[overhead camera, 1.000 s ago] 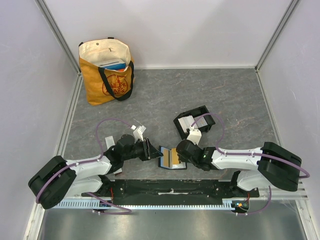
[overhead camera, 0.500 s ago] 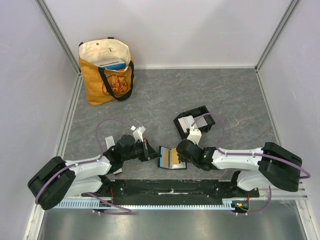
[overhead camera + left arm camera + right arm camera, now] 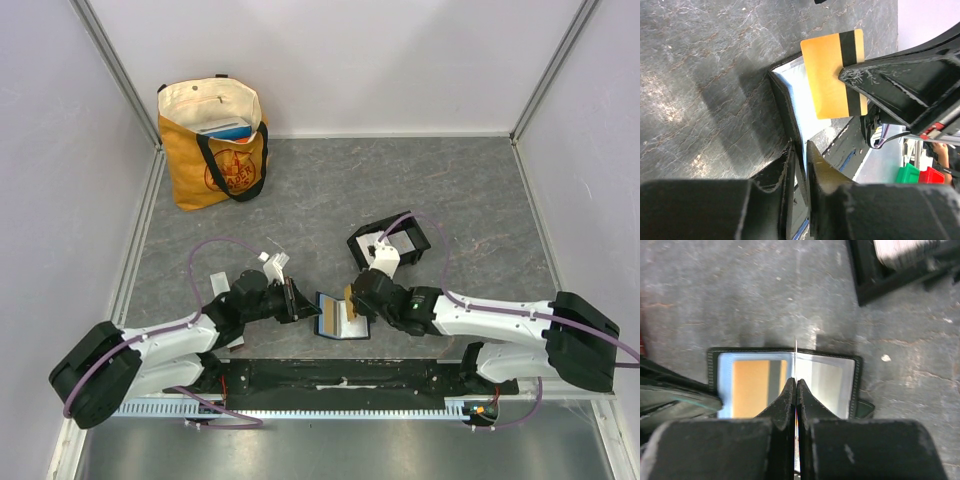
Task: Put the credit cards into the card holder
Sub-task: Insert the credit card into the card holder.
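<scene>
**A:** Where is the card right now?

**B:** The orange card [image 3: 830, 75] is pinched in the right gripper [image 3: 796, 386], whose fingers are pressed tight on it, near the centre of the overhead frame. It hangs on edge just above the open wallet [image 3: 825, 380], clear of the pockets.

**A:** And the other arm?

**B:** The left gripper [image 3: 799, 156] is clamped on the wallet's edge, just left of centre in the overhead frame, with the wallet lying on the tabletop [image 3: 330, 190].

**A:** Which way does the card have to travel?

**B:** Up and to the right. In the overhead view the card holder [image 3: 424, 240] sits just above and right of the right gripper. In the right wrist view it fills the top right corner. The right arm is plainly nearer, since the left gripper is across the wallet from the holder.

**A:** Will it go straight in?

**B:** Probably not. The holder lies askew, its long side rising toward the right, so I expect the wrist must turn to line the card up with a compartment. Something pale [image 3: 900, 246] already lies in one, too blurred to name.

**A:** Anything left in the wallet?

**B:** There is an orange patch [image 3: 752, 387] in its left window. I cannot tell whether it is a card or a reflection.
</scene>
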